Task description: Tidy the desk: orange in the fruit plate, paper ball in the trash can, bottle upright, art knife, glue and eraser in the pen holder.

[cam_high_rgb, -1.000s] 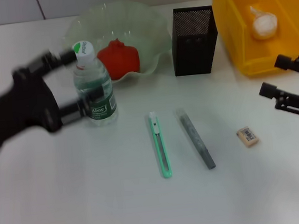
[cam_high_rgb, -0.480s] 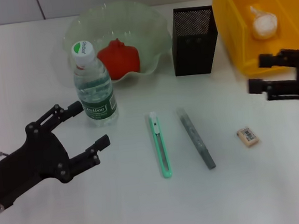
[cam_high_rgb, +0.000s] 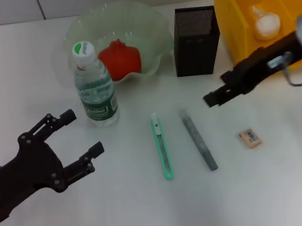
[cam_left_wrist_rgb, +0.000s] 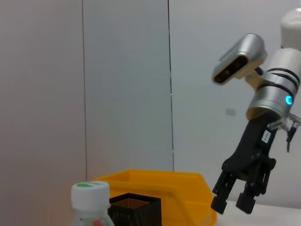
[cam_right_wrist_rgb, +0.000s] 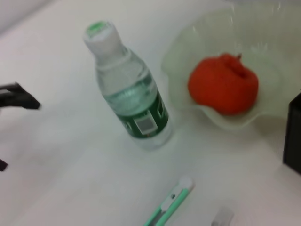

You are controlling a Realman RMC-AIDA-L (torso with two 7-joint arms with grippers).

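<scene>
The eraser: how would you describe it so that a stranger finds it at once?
Start at the yellow bin on the robot's right side of the white table. In front of it lies the eraser, alone. It is a small beige block, unlike the long green art knife and grey glue stick.

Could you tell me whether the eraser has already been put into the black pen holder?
No, the eraser lies on the white table, apart from the pen holder and near the glue stick.
</scene>
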